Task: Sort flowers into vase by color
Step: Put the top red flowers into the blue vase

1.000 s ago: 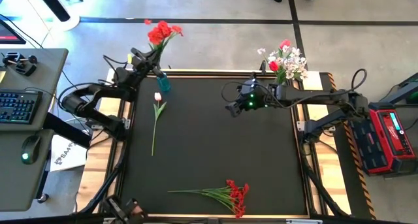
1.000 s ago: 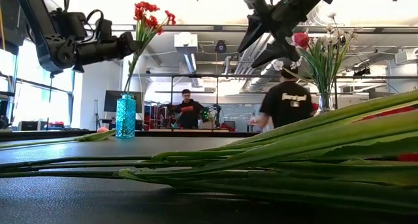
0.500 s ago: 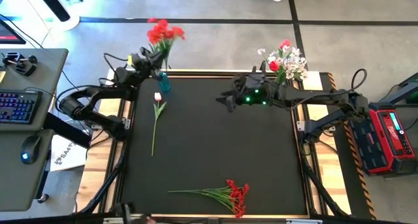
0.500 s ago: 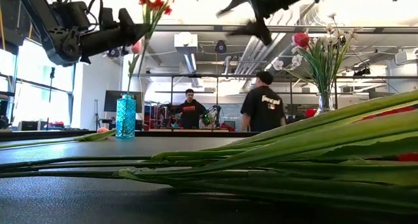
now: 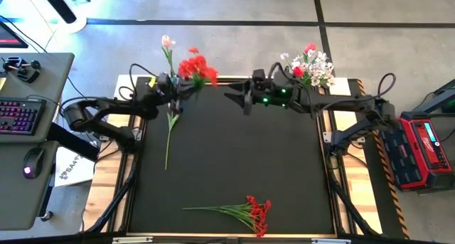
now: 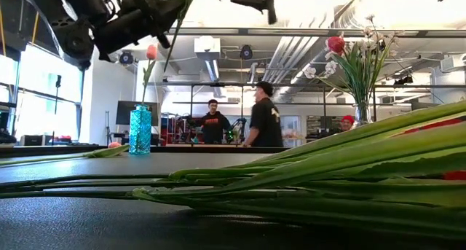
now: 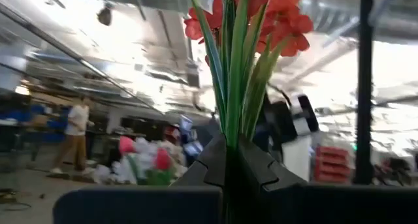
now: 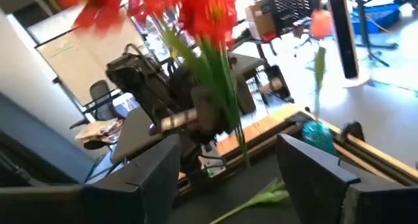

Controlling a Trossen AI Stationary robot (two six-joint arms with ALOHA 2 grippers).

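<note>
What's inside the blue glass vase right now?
The blue glass vase holds one pink tulip on a thin green stem. Whether there is water cannot be seen. The red flower bunch is out, held in the left gripper.

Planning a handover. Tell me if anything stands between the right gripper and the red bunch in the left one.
Nothing visible does. The left gripper holds the red bunch aloft; the right gripper, jaws open, faces it across open air.

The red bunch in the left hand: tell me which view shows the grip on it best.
Left wrist view: the red bunch rises straight from the shut left hand, stems pinched between its fingers. The high view shows the bunch beside that hand but not the pinch. The low view cuts off the blooms. The right wrist view shows it blurred.
</note>
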